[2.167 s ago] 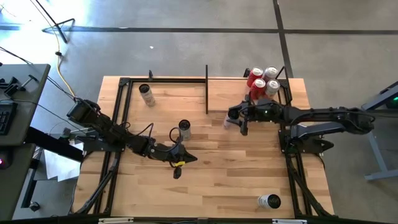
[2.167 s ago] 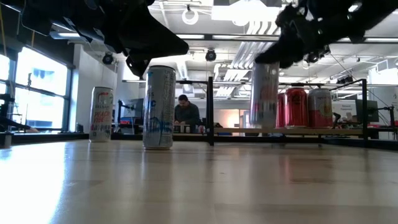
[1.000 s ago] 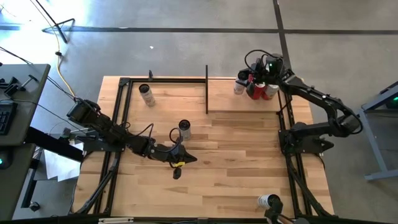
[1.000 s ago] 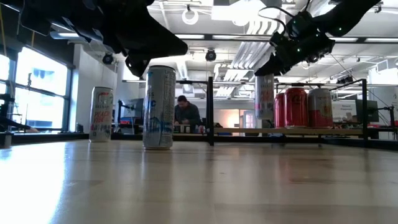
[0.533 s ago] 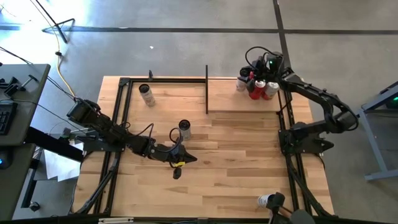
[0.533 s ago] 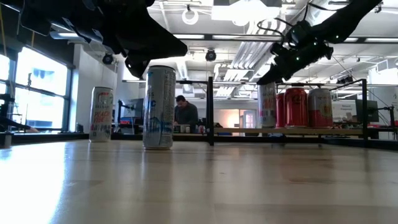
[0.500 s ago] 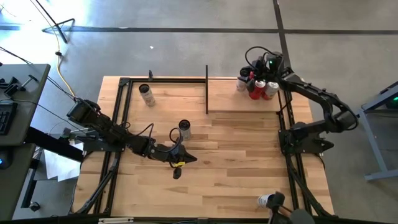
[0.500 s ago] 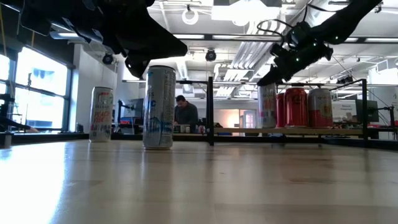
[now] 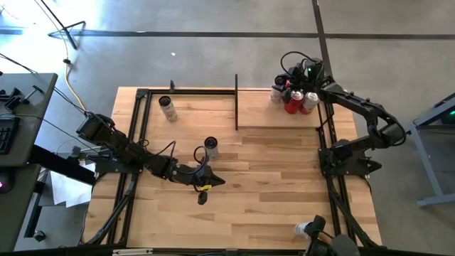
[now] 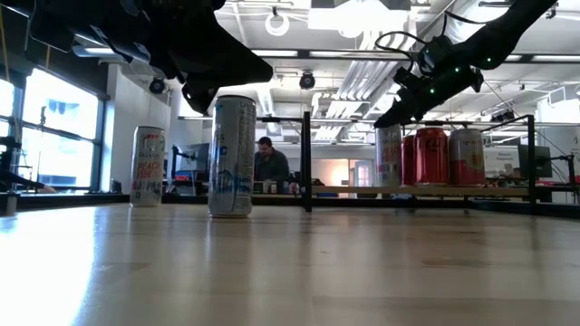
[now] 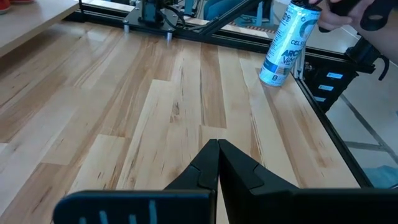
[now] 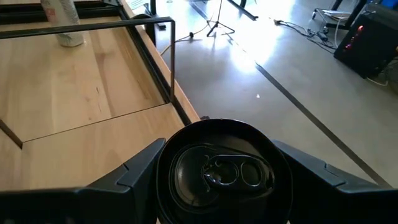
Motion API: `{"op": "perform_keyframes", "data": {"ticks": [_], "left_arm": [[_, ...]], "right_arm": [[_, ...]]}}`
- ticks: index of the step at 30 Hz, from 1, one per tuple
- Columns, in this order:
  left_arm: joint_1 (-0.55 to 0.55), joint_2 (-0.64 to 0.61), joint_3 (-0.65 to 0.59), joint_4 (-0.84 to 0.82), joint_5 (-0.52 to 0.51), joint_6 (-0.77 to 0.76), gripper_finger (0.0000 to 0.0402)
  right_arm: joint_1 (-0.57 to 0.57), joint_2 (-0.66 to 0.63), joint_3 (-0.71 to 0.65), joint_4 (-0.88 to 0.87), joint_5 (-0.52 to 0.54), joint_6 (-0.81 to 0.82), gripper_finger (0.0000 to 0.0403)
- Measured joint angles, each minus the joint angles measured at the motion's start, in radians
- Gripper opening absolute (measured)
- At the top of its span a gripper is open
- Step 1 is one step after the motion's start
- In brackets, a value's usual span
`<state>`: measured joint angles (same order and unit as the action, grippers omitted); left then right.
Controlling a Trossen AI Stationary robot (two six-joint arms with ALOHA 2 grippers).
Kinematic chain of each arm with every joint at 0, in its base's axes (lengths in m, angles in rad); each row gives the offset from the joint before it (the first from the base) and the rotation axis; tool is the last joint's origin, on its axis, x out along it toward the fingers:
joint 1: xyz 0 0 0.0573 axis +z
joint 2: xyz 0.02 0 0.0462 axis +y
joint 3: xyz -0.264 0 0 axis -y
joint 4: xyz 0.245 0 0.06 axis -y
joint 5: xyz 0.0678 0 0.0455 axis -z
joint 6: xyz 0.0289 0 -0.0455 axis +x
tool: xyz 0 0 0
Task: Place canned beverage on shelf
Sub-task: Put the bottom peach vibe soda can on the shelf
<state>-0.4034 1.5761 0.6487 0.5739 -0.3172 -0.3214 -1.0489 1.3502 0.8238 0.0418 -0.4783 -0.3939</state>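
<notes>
Right wrist view: the right gripper [image 12: 221,214] straddles a can [image 12: 222,171], fingers wide on either side, clasping it on the shelf [image 9: 263,112] beside red cans [image 9: 292,104]. Left gripper [image 11: 217,149] is clenched shut mid-table.

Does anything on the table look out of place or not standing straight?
No. One can, near the edge of the table on the right arm's side, stands upright, and a person's hand is at its top.
</notes>
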Motion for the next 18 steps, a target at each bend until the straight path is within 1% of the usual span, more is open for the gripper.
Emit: {"op": "perform_keyframes", "data": {"ticks": [5, 11, 18], "left_arm": [[0.0, 0.0, 0.0, 0.0, 0.0, 0.0, 0.0], [0.0, 0.0, 0.0, 0.0, 0.0, -0.001, 0.0], [0.0, 0.0, 0.0, 0.0, 0.0, -0.001, 0.0]], "right_arm": [[0.001, 0.0, 0.0, 0.0, 0.003, 0.001, 0.024], [0.001, 0.0, 0.0, -0.001, 0.0, 0.011, 0.0271], [0.001, -0.001, 0.002, 0.002, 0.0, 0.018, 0.0276]]}}
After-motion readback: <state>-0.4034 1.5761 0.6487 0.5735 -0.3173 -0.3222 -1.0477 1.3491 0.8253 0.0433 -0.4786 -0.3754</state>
